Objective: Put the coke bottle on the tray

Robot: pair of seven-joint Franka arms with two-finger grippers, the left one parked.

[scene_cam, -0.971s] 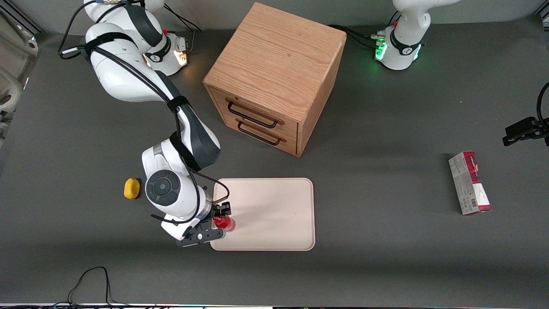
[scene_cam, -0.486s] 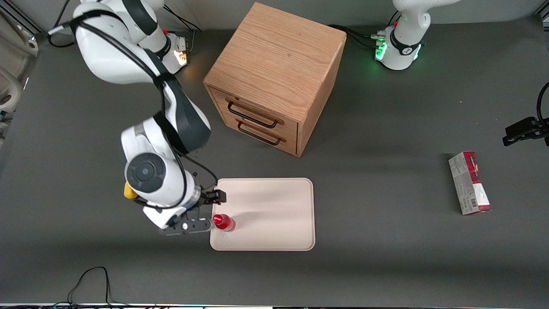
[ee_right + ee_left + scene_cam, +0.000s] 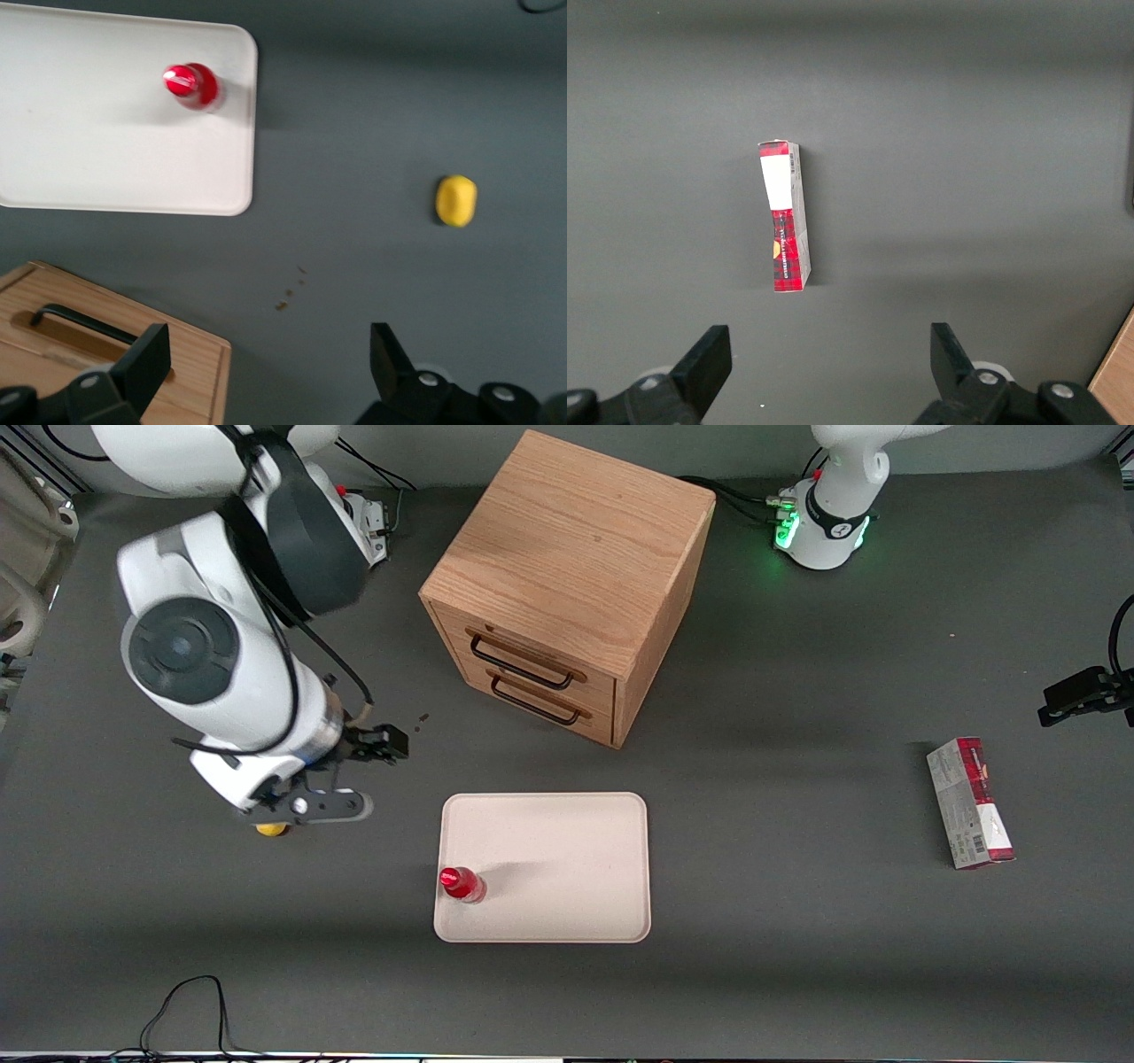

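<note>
One coke bottle (image 3: pixel 462 884) stood upright on the tray (image 3: pixel 567 868), in the corner nearest the front camera toward the working arm's end of the table. The gripper (image 3: pixel 354 776) hung above bare table, well apart from the tray toward the working arm's end, fingers spread and holding nothing. Beside the tray at that end lay a yellow lemon-like lump (image 3: pixel 456 201), and the wooden drawer cabinet (image 3: pixel 567 584) stood farther from the front camera than the tray.

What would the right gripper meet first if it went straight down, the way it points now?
Probably bare table. The gripper, fingers open, hangs above the dark surface between the yellow lemon-like lump and the tray, though depth is unclear.
</note>
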